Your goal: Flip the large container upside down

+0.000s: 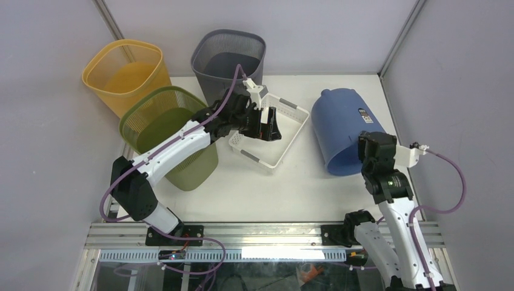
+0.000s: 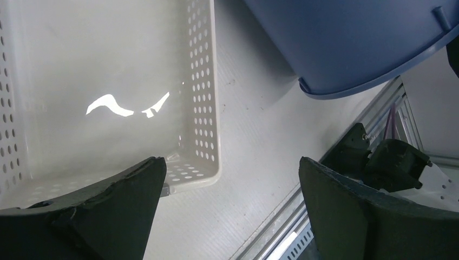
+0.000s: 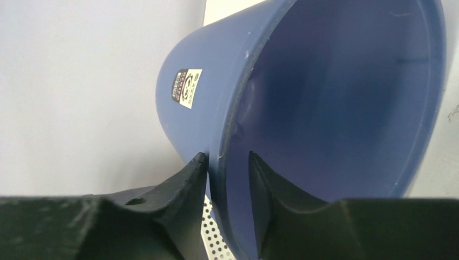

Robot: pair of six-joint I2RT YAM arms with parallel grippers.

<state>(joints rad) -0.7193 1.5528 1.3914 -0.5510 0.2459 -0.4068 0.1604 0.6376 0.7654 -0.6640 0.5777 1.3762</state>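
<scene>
The large blue container [image 1: 345, 130] lies tilted on the right of the table, its base toward the back and its open mouth toward me. My right gripper [image 1: 371, 145] is partly open around its near rim. In the right wrist view the gripper [image 3: 227, 158] has one finger outside the wall and one inside the container [image 3: 335, 92]. My left gripper [image 1: 271, 127] is open and empty, hovering over the white perforated basket [image 1: 285, 154]. In the left wrist view the gripper [image 2: 231, 162] shows wide-apart jaws above the basket's corner [image 2: 205, 108], with the blue container [image 2: 346, 43] at the upper right.
A yellow bin [image 1: 124, 76], a green mesh bin [image 1: 170, 133] and a grey mesh bin [image 1: 229, 57] stand at the back left. The left arm reaches over the green bin. A metal rail [image 1: 260, 233] runs along the near edge. Walls close in both sides.
</scene>
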